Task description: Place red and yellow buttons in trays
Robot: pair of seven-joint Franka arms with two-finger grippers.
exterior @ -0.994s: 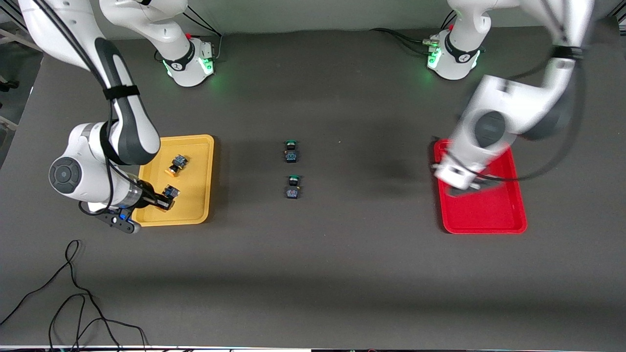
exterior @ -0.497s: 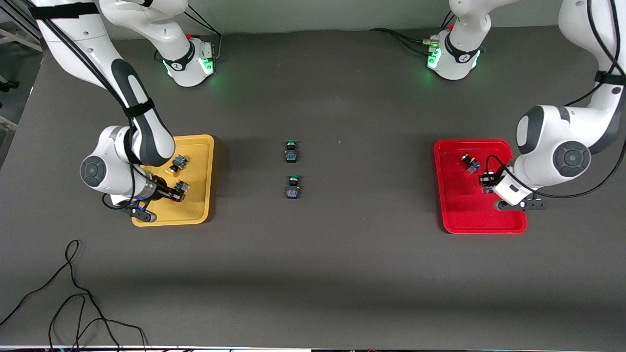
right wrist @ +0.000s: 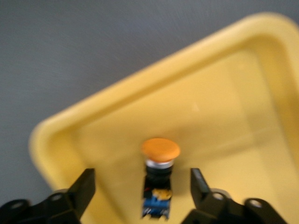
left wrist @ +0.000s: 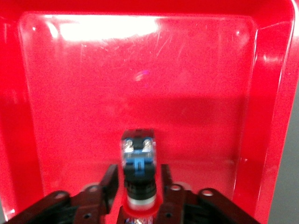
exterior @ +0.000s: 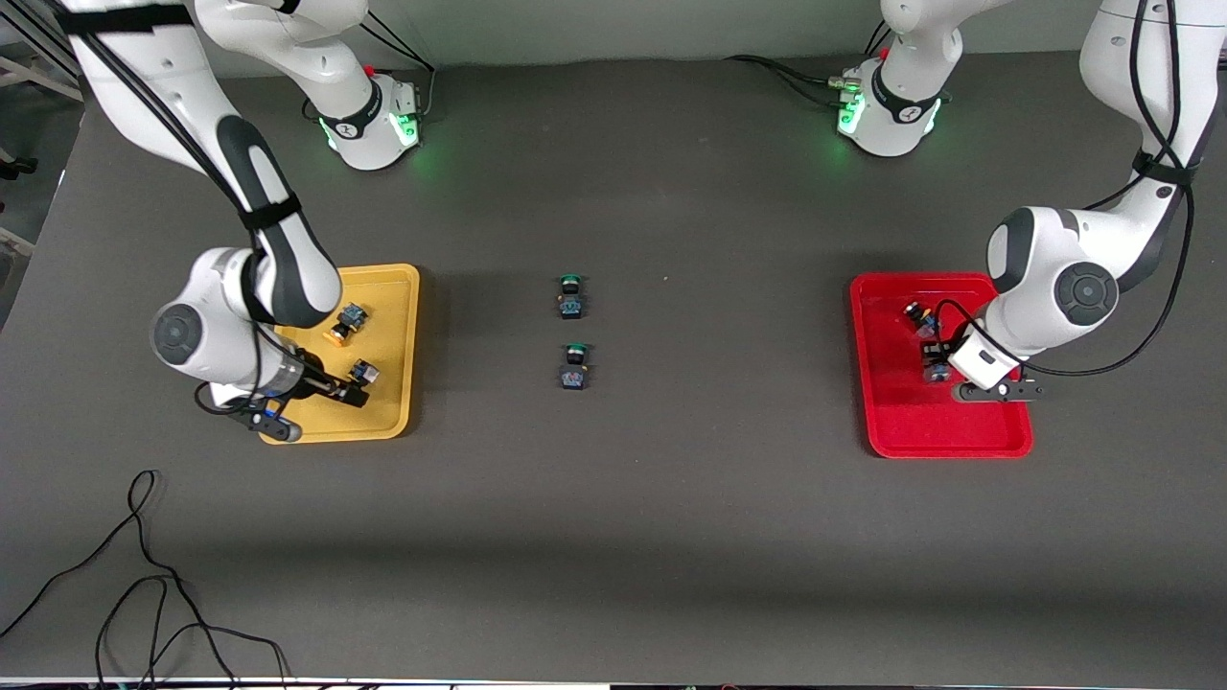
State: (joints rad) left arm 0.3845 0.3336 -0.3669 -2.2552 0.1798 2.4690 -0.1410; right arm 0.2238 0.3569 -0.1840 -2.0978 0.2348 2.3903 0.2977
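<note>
The shallow yellow plastic tray [exterior: 393, 287] lies at the right arm's end of the table, and the shallow red plastic tray [exterior: 887, 422] at the left arm's end. In the yellow tray, the right gripper [right wrist: 139, 186] is spread wide around an orange-capped push-button switch [right wrist: 158, 179] that lies free on the tray floor; a second orange-capped switch [exterior: 347, 322] lies beside it. In the red tray, the left gripper [left wrist: 138, 179] is opening around a red-capped push-button switch [left wrist: 138, 161], near another red-capped switch [exterior: 922, 317]. The last placing seems in hand: the left fingers are already opening, then both grippers must be lifted straight up.
</note>
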